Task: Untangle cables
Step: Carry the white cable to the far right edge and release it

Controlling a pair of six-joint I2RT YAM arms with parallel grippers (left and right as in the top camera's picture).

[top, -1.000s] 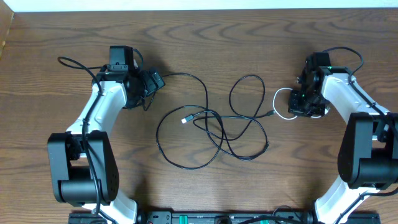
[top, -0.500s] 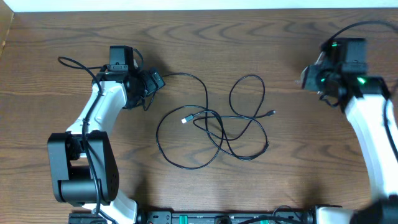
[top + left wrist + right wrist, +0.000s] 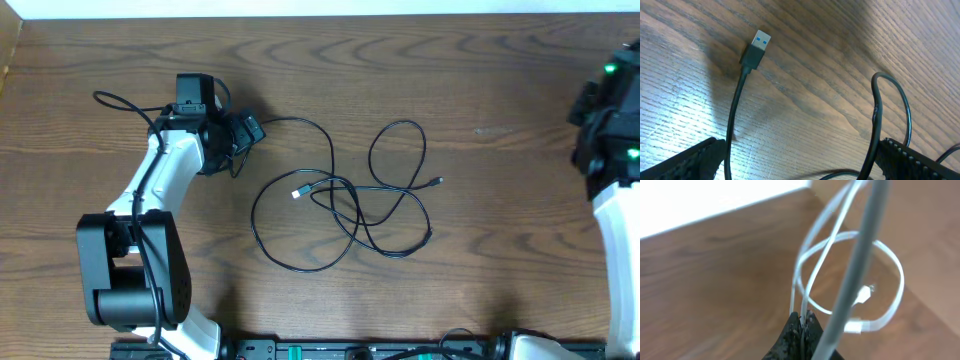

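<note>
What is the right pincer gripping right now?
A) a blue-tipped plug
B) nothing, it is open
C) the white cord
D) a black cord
C: the right wrist view shows the right pincer pinched shut on two strands of the white cord, which loops out beyond its tips.

On the wooden table (image 3: 480, 80), black cables (image 3: 345, 215) lie in overlapping loops. The left gripper (image 3: 245, 132) sits at 1 cable's end; the right arm (image 3: 610, 150) is at the far right edge, well apart.
</note>
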